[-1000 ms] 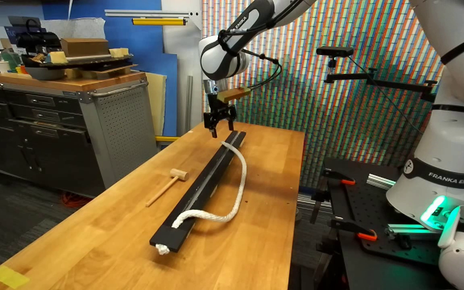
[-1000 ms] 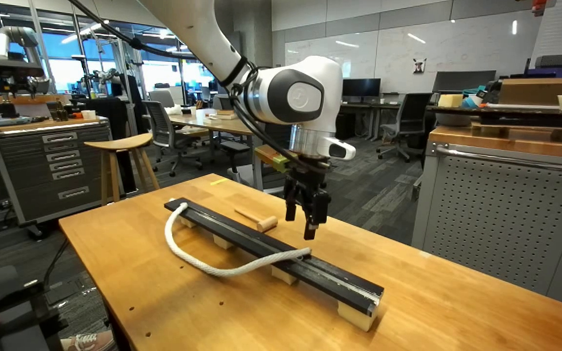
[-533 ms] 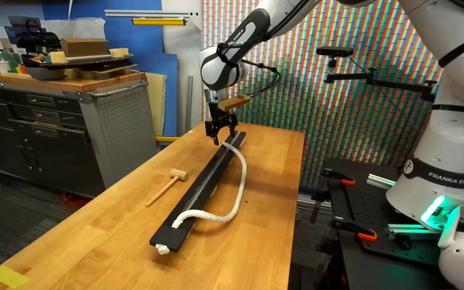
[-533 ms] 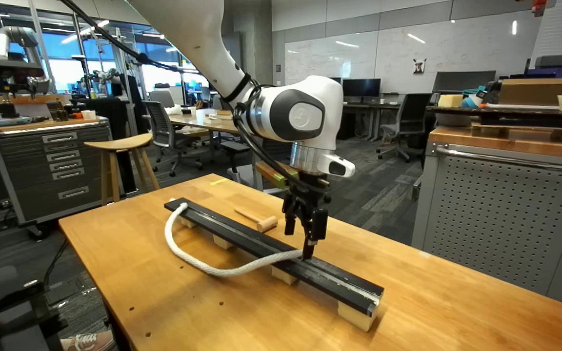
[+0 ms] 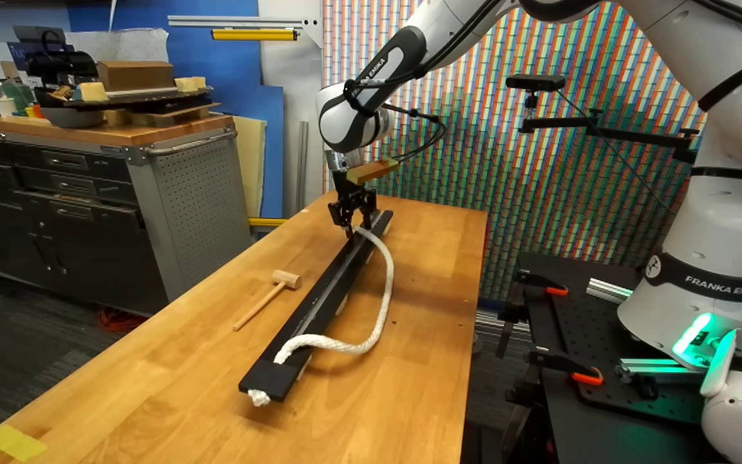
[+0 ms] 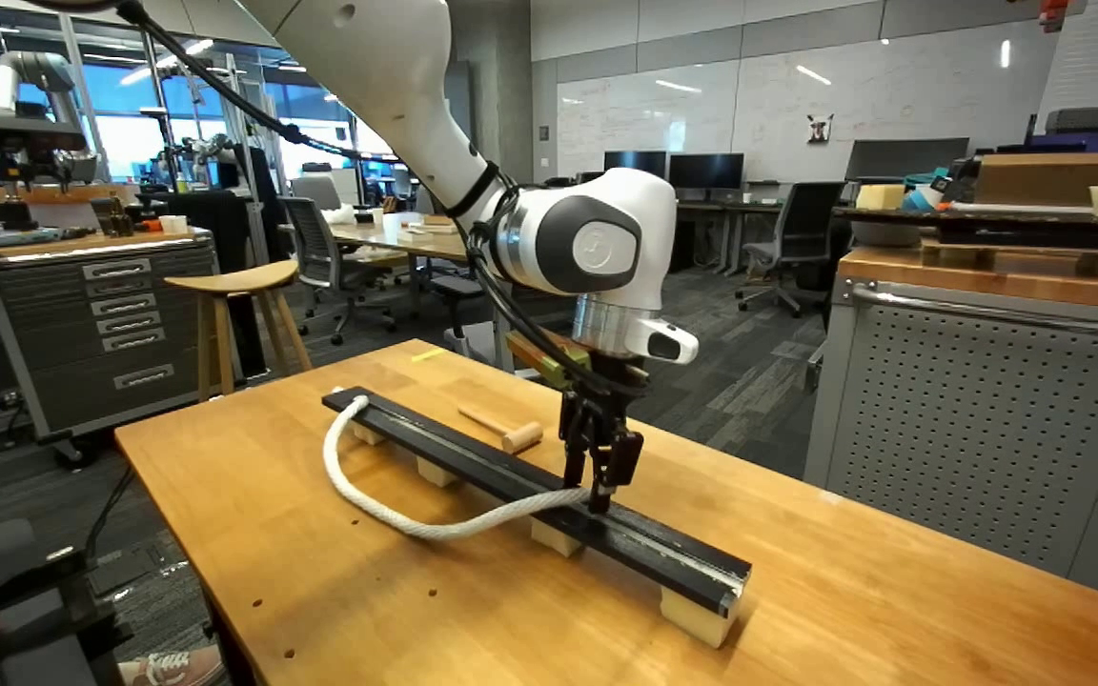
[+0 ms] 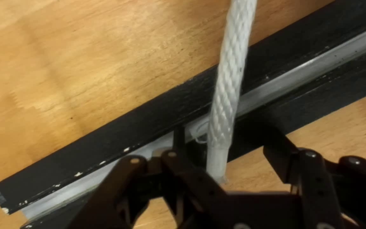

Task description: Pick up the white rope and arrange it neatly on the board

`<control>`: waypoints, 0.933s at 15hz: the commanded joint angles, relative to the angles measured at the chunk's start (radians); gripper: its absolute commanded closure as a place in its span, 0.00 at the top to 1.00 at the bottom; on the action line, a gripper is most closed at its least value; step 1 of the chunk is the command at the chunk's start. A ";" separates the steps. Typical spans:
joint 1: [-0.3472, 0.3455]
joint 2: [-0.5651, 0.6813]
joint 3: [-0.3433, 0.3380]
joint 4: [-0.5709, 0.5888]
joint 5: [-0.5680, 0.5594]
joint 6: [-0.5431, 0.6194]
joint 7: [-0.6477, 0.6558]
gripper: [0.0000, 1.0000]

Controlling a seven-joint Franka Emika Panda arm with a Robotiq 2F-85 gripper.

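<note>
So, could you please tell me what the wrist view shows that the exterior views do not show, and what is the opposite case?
Only the wrist view shows a thin pale curl beside the white rope, and a clear gap between the rope and one finger of the gripper.

Only the exterior views show the mallet, the robot's arm, and the rope's wide bend with its other end on the board.

All of them show the rope crossing the board, the gripper at its end, and the wooden tabletop.

1 wooden stool (image 6: 233, 279) beside a cabinet (image 6: 58, 329).
</note>
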 commanded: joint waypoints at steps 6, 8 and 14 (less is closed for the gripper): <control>-0.018 0.003 0.001 0.030 0.033 -0.014 -0.049 0.00; -0.018 -0.001 -0.002 0.024 0.034 -0.010 -0.049 0.01; -0.021 -0.011 -0.032 0.031 0.035 -0.060 0.008 0.03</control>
